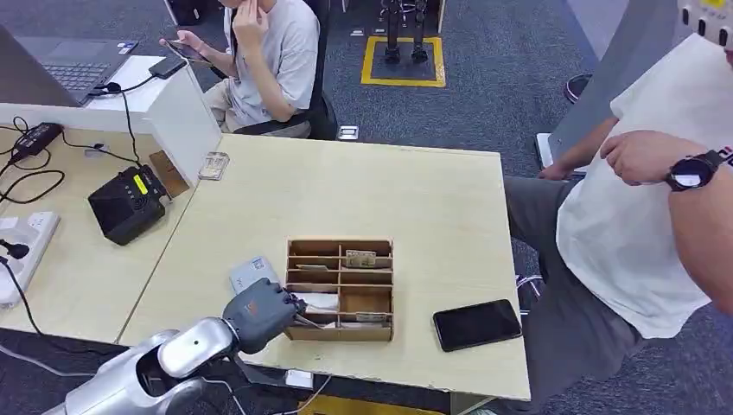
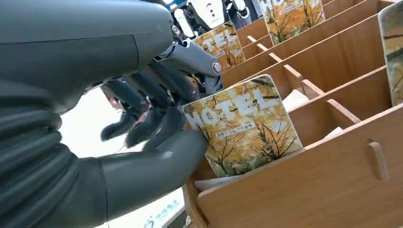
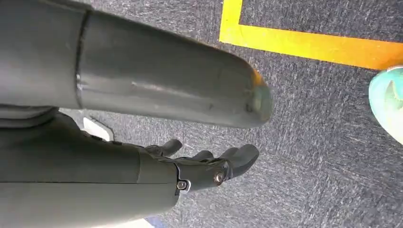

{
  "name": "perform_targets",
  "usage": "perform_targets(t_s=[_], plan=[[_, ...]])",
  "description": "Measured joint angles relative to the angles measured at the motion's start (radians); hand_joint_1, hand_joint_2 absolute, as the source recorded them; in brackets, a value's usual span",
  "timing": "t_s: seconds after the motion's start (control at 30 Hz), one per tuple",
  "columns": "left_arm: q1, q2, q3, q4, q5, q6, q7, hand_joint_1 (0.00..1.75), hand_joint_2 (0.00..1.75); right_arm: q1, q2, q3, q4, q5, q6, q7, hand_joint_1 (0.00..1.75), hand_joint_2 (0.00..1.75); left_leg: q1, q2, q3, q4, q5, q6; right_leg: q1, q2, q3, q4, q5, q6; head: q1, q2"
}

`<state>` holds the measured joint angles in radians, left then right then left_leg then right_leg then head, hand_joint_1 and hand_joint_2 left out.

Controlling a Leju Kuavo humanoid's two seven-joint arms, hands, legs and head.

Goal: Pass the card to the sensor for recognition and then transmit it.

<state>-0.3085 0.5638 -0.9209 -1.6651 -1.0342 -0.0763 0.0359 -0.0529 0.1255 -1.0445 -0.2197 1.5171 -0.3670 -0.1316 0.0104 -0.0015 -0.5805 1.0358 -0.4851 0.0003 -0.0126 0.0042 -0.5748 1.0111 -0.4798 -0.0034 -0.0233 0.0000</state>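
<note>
Far left of head view: black sensor box [image 1: 128,205] with a small yellow display, on the side desk beside a white partition [image 1: 185,108]; cables and a power strip [image 1: 26,246] further left, laptop [image 1: 69,59] behind.

Left arm [image 1: 164,359] in from the lower left, silver; left hand [image 1: 259,311] at the near-left corner of the wooden card holder [image 1: 340,290], which sits on the light wood table [image 1: 415,199]. A white box-shaped device flat on the table just beside the holder's left side, touching or nearly touching the hand.

Left wrist view: thumb below, dark fingers [image 2: 142,118] above, closed on the edge of a yellow HOTEL card [image 2: 244,126] — autumn-tree print, standing tilted in the holder's nearest slot, lower edge inside the compartment. Held pinched between thumb and fingers; remaining fingers curled loosely. More cards of the same print upright in slots further back.

Right of the holder: black phone [image 1: 477,324] face up, near the table's front edge, apart from the holder.

Seated person [image 1: 272,52] behind the table with a phone; second person [image 1: 657,190] at the right edge, wristwatch on the forearm.

Right wrist view: right hand [image 3: 209,166] hanging over grey carpet [image 3: 313,123] with a yellow floor line — fingers apart and slightly curved, holding nothing.
</note>
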Motion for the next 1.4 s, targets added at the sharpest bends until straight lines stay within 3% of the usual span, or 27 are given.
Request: perform_targets(t_s=[0.3, 0.67, 0.77, 0.9, 1.27, 1.4], plan=[[0.000, 0.007, 0.000, -0.001, 0.013, -0.004, -0.010, 1.75, 1.75, -0.001, 0.000, -0.005, 0.000, -0.002, 0.000, -0.003, 0.00, 0.00, 0.000, 0.000, 0.000, 0.000, 0.000, 0.000, 0.000, 0.000, 0.000, 0.000, 0.000, 0.000, 0.000, 0.000], [-0.003, 0.044, 0.003, -0.019, 0.117, -0.015, -0.044, 1.75, 1.75, -0.001, 0.000, -0.006, 0.000, 0.000, 0.000, -0.005, 0.00, 0.00, 0.000, 0.000, 0.000, 0.000, 0.000, 0.000, 0.000, 0.000, 0.000, 0.000, 0.000, 0.000, 0.000, 0.000], [-0.009, 0.099, 0.032, -0.067, 0.221, -0.026, -0.077, 1.75, 1.75, 0.000, 0.000, -0.006, 0.000, 0.000, 0.000, -0.012, 0.00, 0.00, 0.001, 0.000, 0.000, 0.000, 0.000, 0.000, 0.000, 0.001, 0.000, 0.000, 0.000, 0.000, 0.000, 0.000], [-0.062, 0.184, 0.105, -0.175, 0.339, -0.107, -0.091, 1.75, 1.75, -0.003, 0.000, -0.008, 0.000, 0.000, 0.001, -0.021, 0.00, 0.00, 0.001, 0.000, 0.000, 0.000, 0.000, 0.000, 0.001, 0.000, 0.000, 0.000, 0.000, 0.000, 0.000, 0.000], [-0.090, 0.316, 0.213, -0.340, 0.373, -0.107, -0.091, 1.75, 1.75, -0.005, 0.000, -0.021, 0.000, -0.012, 0.002, -0.038, 0.00, 0.00, 0.000, 0.000, 0.000, 0.000, 0.000, 0.000, 0.000, 0.000, 0.000, 0.000, 0.000, 0.000, 0.000, 0.000], [-0.071, 0.341, 0.242, -0.371, 0.373, -0.101, -0.084, 1.75, 1.75, -0.005, 0.001, -0.021, 0.000, -0.012, 0.003, -0.035, 0.00, 0.00, 0.000, 0.000, 0.000, 0.000, 0.000, 0.000, 0.000, 0.000, 0.000, 0.000, 0.000, 0.000, 0.000, 0.000]])
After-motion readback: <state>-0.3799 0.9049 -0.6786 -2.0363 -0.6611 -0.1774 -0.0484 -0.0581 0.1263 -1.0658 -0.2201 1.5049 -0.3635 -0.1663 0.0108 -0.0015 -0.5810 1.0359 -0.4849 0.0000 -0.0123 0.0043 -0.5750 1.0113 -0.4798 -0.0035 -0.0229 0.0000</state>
